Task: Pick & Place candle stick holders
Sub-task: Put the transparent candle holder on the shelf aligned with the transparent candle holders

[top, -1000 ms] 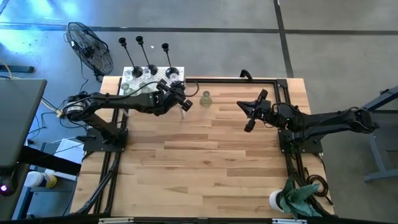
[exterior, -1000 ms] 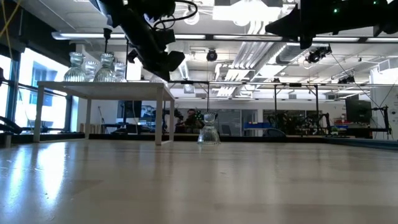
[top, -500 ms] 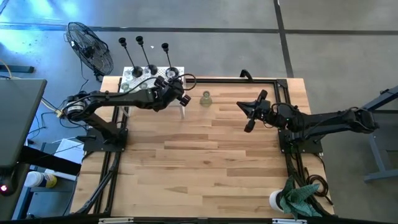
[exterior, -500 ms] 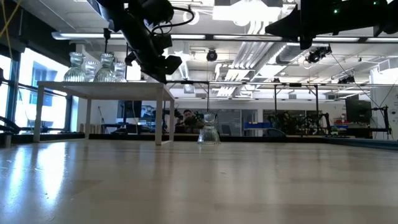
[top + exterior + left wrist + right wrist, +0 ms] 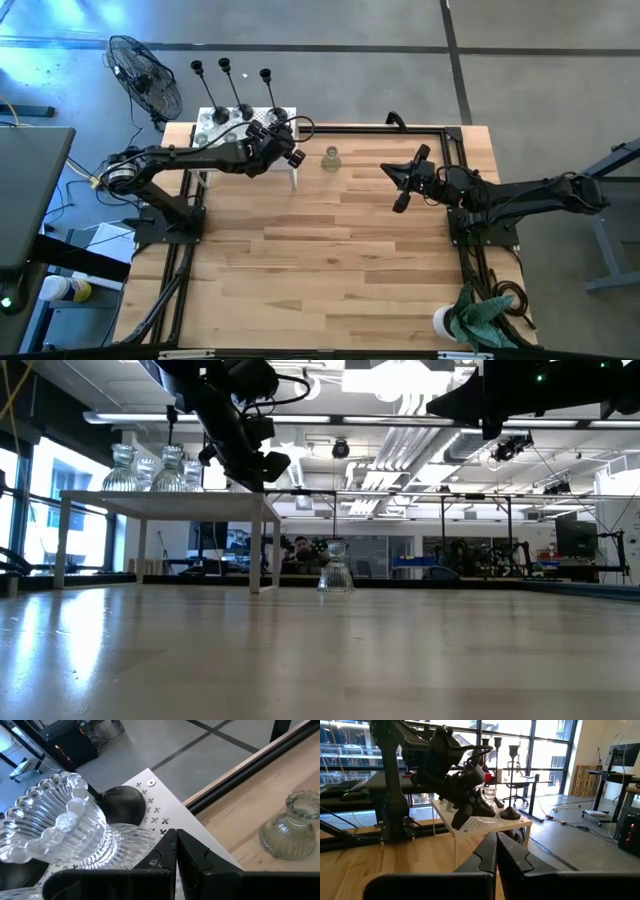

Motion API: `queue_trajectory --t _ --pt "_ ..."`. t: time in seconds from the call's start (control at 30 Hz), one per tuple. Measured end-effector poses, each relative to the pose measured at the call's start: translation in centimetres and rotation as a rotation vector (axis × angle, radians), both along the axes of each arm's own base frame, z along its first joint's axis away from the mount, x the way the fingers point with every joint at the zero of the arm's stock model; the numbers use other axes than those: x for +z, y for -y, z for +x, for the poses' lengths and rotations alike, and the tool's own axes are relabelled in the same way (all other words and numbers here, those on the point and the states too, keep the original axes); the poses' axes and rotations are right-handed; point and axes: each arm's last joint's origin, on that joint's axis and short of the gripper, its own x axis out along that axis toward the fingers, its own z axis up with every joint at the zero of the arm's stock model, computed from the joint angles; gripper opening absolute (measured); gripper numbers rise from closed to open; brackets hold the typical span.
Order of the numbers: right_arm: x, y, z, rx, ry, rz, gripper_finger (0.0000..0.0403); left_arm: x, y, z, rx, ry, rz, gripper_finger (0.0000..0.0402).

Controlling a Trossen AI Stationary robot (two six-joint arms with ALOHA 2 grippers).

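Note:
A small white stand sits at the table's far left. On it stand three black holders with thin stems and some clear glass holders. Another glass holder stands upright on its base on the wooden table, right of the stand; it also shows in the left wrist view. My left gripper is shut and empty, hovering over the stand's near right corner, beside a glass holder and a black dome base. My right gripper is shut and empty, raised over the table's right half.
A black frame rail runs along the table's far and side edges. A fan stands beyond the far left corner. A green cloth and a white cup lie at the near right corner. The wooden middle is bare.
My left gripper has moved toward the table's far edge and a little left, from beside the stand's near right corner to over it. The holders have kept still.

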Motion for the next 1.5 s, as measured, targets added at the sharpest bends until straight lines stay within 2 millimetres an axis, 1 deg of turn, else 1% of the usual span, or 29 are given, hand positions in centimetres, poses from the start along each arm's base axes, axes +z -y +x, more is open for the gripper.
queue_trajectory --t 0.93,1.17,1.23,1.3,1.4,1.5 --pt "0.0 0.0 0.0 -0.001 -0.001 -0.002 0.0001 0.1 -0.1 -0.1 0.01 -0.048 0.042 0.0" --pt "0.0 0.0 0.0 0.0 0.0 -0.001 0.0002 0.3 -0.7 -0.5 0.005 -0.033 0.023 0.0" --pt "0.0 0.0 0.0 0.0 -0.001 -0.001 0.0001 0.8 -0.4 -0.7 -0.034 -0.034 0.017 0.0" --pt "0.0 0.0 0.0 0.0 -0.002 -0.001 0.0001 1.7 0.2 -0.8 -0.092 -0.016 0.009 0.0" --pt "-0.1 0.0 0.0 -0.001 -0.007 -0.001 0.0002 2.8 1.1 -1.4 -0.168 -0.041 -0.051 0.0" --pt "-0.1 0.0 0.0 -0.001 -0.009 -0.001 0.0001 3.9 2.2 -1.5 -0.232 -0.069 -0.115 0.0"
